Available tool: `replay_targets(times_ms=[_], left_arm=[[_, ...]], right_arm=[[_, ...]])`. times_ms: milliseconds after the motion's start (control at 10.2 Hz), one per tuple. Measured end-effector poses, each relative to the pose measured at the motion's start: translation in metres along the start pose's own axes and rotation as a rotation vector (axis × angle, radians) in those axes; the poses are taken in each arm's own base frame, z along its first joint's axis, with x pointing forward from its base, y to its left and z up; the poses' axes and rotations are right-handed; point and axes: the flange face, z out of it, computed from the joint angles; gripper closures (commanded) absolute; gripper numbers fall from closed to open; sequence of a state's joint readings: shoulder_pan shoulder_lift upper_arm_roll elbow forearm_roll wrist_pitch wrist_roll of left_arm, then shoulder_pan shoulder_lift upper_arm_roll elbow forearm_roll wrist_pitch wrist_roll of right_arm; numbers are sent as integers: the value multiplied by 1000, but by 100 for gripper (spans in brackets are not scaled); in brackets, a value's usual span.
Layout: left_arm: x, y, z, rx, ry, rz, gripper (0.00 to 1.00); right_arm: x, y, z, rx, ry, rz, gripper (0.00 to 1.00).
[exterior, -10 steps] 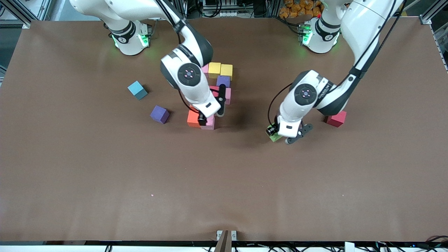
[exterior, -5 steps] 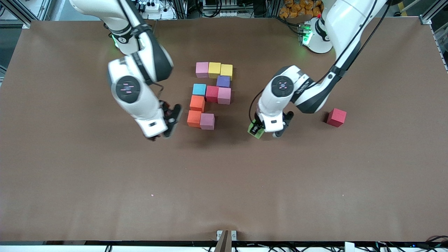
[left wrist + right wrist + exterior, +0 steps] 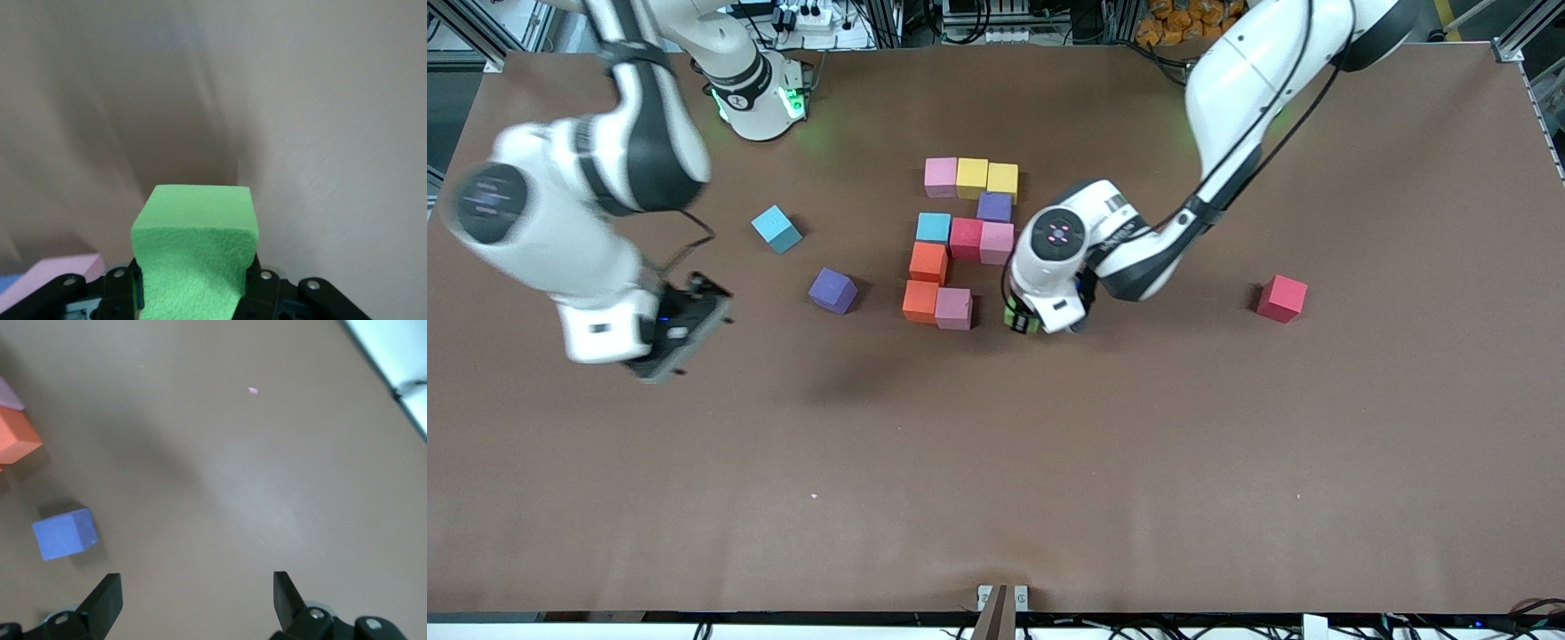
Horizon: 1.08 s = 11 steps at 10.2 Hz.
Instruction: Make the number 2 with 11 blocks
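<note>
Gripping the green block (image 3: 195, 257) beside the pink block (image 3: 953, 308), the left gripper (image 3: 1024, 322) risks nudging it — right gripper (image 3: 680, 331) moves away, jaws wide.

Through right wrist view I see right claw (image 3: 193, 603) fingers spread wide over bare brown desk (image 3: 267, 487); purple block (image 3: 65, 533) near one fingertip (image 3: 107, 595), orange block (image 3: 17, 435) at edge.

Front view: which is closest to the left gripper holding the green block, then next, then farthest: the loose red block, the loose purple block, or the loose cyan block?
Measured from the left gripper, shut on the green block:
1. Loose purple block, toward the right arm's end, past the number 2.
2. Loose red block, toward the left arm's end, alone.
3. Loose cyan block, farthest, toward the right arm's end.
</note>
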<state>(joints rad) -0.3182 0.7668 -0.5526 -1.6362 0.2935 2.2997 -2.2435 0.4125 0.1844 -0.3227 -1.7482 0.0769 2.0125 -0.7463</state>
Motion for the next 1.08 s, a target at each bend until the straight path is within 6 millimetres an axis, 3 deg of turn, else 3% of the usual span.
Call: replay_targets(times_ms=[98,197,590,787,1082], left_arm=[[-13,-2,2,-2,-5,-29,59],[-21,0,3,-8,-10,-67,59],[-16,12,18,-35,34,-262,54],[-24,8,19,-37,34,-317,54],[-40,3,18,-45,33,-305,54]], right_arm=[[-22,18,-18,-4,17,140,0],[-36,23,-37,7,26,257,0],[-86,17,-104,44,-1,560,0],[-92,13,-119,21,-28,588,0],[-105,17,-127,42,-78,632,0]])
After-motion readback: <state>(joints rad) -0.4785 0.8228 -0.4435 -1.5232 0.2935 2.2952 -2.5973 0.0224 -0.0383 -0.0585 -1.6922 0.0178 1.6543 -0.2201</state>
